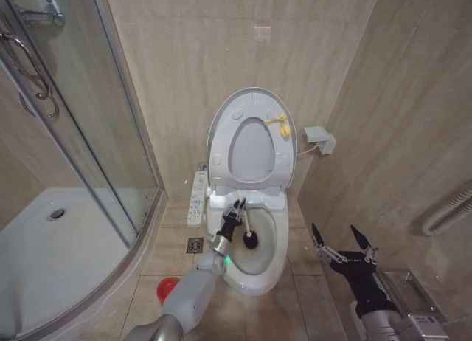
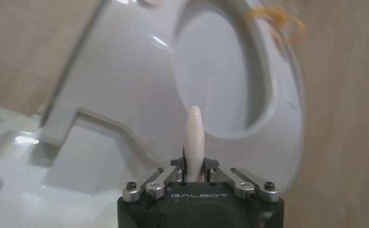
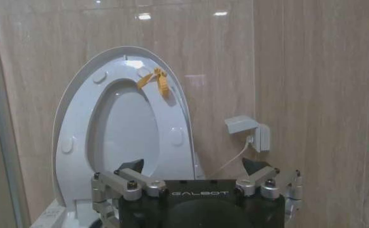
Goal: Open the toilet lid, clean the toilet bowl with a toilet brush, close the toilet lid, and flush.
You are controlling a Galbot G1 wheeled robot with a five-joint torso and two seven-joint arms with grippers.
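With the left gripper [image 1: 236, 210] clamped on the toilet brush [image 1: 247, 234], scrub around the toilet bowl [image 1: 262, 263] wall slowly (right gripper [image 1: 344, 243] fingers spread, idle).

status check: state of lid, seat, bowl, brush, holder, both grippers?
toilet lid: raised, upright against the wall
seat: raised with the lid
toilet bowl: open, brownish stain inside
toilet brush: held, head down inside the bowl
red holder: on the floor left of the toilet
left gripper: shut on the brush handle
right gripper: open, holding nothing, right of the toilet
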